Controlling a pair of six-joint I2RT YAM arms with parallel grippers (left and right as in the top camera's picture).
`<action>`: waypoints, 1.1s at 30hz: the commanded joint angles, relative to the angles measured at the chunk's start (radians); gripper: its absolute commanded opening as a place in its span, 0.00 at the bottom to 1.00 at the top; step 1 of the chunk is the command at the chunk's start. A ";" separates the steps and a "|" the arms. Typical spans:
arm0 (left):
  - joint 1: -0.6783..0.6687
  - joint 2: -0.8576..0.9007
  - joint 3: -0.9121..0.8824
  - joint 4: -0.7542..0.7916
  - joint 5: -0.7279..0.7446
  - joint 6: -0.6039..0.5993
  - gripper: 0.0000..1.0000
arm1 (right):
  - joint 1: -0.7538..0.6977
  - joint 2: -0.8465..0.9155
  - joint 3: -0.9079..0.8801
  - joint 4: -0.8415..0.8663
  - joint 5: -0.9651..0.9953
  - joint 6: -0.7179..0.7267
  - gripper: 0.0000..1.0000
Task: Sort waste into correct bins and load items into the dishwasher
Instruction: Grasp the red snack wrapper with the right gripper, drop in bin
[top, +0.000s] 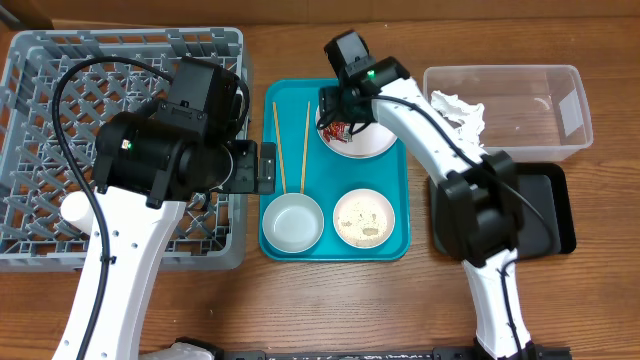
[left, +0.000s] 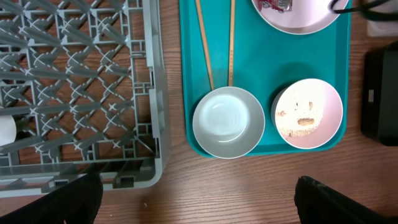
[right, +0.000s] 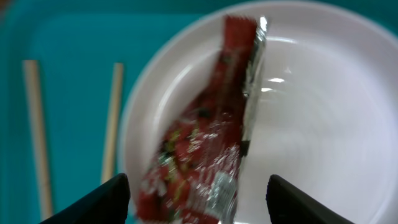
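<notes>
A crumpled red-and-silver wrapper (top: 340, 130) (right: 205, 137) lies on a round white plate (top: 368, 142) (right: 323, 124) at the back of the teal tray. My right gripper (top: 340, 112) (right: 199, 208) is open just above it, one finger on each side, not touching. My left gripper (top: 263, 167) (left: 199, 208) is wide open and empty, over the table between the grey dish rack (top: 60, 100) (left: 81, 81) and the tray. Two chopsticks (top: 292, 145) (left: 214, 43), a round bowl (top: 293, 222) (left: 228, 121) and a plate with rice scraps (top: 364, 217) (left: 308, 113) lie on the tray.
The teal tray (top: 400, 190) (left: 249, 62) sits mid-table. A small white cup (top: 72, 210) (left: 5, 129) is in the rack. A clear tub (top: 540, 110) at back right holds white tissue (top: 460, 110). A black tray (top: 555, 215) (left: 380, 93) lies under my right arm.
</notes>
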 joint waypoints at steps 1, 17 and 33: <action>0.000 -0.007 0.017 -0.001 -0.010 -0.010 1.00 | -0.030 0.059 -0.005 0.040 0.022 0.081 0.70; 0.000 -0.007 0.017 -0.002 -0.010 -0.010 1.00 | -0.037 -0.005 0.051 -0.108 0.003 0.109 0.04; 0.000 -0.007 0.017 -0.001 -0.010 -0.010 1.00 | -0.252 -0.317 0.035 -0.378 0.256 0.037 0.04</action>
